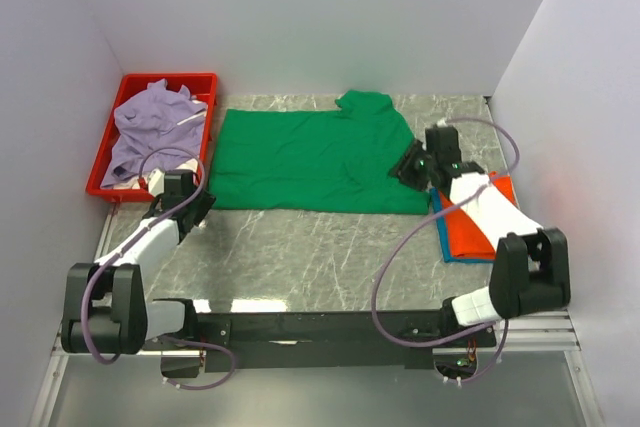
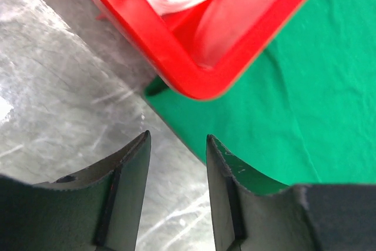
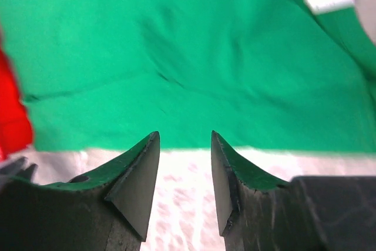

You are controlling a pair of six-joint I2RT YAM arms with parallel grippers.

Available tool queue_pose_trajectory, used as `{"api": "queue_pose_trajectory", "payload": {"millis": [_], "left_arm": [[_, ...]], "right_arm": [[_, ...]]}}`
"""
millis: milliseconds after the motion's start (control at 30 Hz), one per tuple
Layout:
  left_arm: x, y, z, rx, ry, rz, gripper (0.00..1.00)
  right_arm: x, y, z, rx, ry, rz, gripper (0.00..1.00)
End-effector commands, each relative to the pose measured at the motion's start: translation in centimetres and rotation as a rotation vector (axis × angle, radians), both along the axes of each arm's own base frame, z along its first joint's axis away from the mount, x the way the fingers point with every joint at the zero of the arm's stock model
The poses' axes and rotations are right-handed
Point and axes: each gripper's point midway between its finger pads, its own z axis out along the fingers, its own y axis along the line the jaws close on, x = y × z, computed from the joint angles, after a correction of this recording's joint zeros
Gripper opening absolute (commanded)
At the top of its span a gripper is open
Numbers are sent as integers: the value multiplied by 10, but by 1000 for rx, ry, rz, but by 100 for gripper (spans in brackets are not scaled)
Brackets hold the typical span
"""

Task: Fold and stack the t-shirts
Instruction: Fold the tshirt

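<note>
Viewing fold-and-stack job from above, judging it approx. part-way thru. Sitting at right edge of table (image 1: 300,247): orange tee (image 1: 466,237), folded, resting on blue tee (image 1: 443,244) w/ only a thin blue border peeking out, so looking like a stack already started. Lying flat across mid-to-far table: green tee (image 1: 300,159), one sleeve sticking out toward far edge, seemingly only partly folded & not yet compact enough to stack. Waiting in red tray (image 1: 170,77) at far-left corner: lavender tee (image 1: 150,122), crumpled & unfolded, w/ a bit of white cloth (image 1: 135,183) poking out at tray's near end. Hovering by tray's near-right corner, at green tee's near-left corner: left gripper (image 2: 176,139), fingers standing apart, gripping nothing. Hovering at green tee's near-right corner: right gripper (image 3: 185,136), fingers likewise parted & empty, tips over green cloth just inside its edge. Hard to make out: right arm covering much of orange/blue pile, so layer count & neatness unclear; white cloth mostly buried, so not telling if a tee; no. of folds in green tee uncertain.
</note>
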Motion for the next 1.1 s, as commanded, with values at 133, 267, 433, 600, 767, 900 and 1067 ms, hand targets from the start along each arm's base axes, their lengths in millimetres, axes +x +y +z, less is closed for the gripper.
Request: {"api": "queue_pose_trajectory", "payload": {"millis": [133, 267, 433, 600, 767, 900, 1067], "left_arm": [[20, 7, -7, 16, -52, 25, 44], [24, 9, -16, 24, -28, 33, 42], [23, 12, -27, 40, -3, 42, 35], [24, 15, -34, 59, 24, 48, 34], [27, 15, -33, 64, 28, 47, 33], [27, 16, -35, 68, 39, 48, 31], [28, 17, -34, 76, 44, 48, 24]], "right_arm": [[-42, -37, -19, -3, -19, -89, 48], [-51, -56, -28, -14, -19, -152, 49], [-57, -79, -48, -22, 16, -225, 50], [-61, -93, -61, -33, 37, -273, 52], [-62, -104, -76, -54, 64, -307, 54], [-56, -100, -88, -32, 92, -303, 54], [-49, -98, -96, -14, 120, -295, 54]]}}
